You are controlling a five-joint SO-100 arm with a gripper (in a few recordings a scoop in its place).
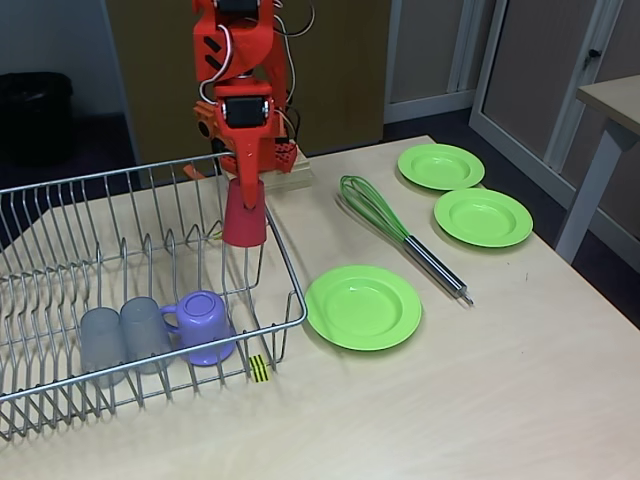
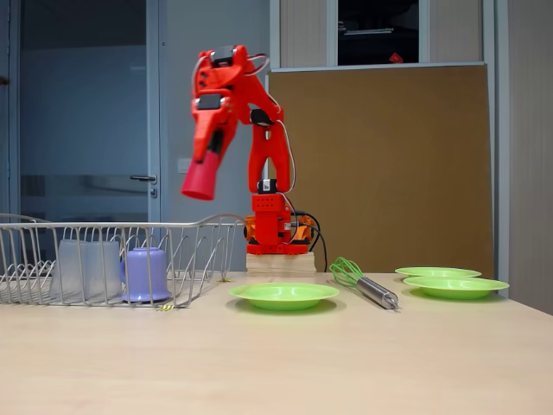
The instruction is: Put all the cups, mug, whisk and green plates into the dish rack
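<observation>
My red gripper (image 1: 246,192) (image 2: 206,164) is shut on the red cup (image 1: 245,216) (image 2: 200,180), which hangs mouth-down and tilted, high above the dish rack's right end. In the dish rack (image 1: 290,280) (image 2: 186,226) two translucent grey cups (image 1: 122,338) (image 2: 86,270) stand upside down beside the upturned purple mug (image 1: 203,326) (image 2: 145,274). The whisk (image 1: 400,235) (image 2: 363,282) lies on the table with its green loops toward the arm's base. Three green plates rest on the table: one near the rack (image 1: 363,306) (image 2: 284,295), two farther right (image 1: 441,165) (image 1: 483,217) (image 2: 455,286).
The arm's base sits on a wooden block (image 1: 285,178) (image 2: 278,262) at the table's back edge. A yellow-and-black tag (image 1: 260,368) marks the rack's front corner. Another table (image 1: 615,105) stands to the right, past the table edge.
</observation>
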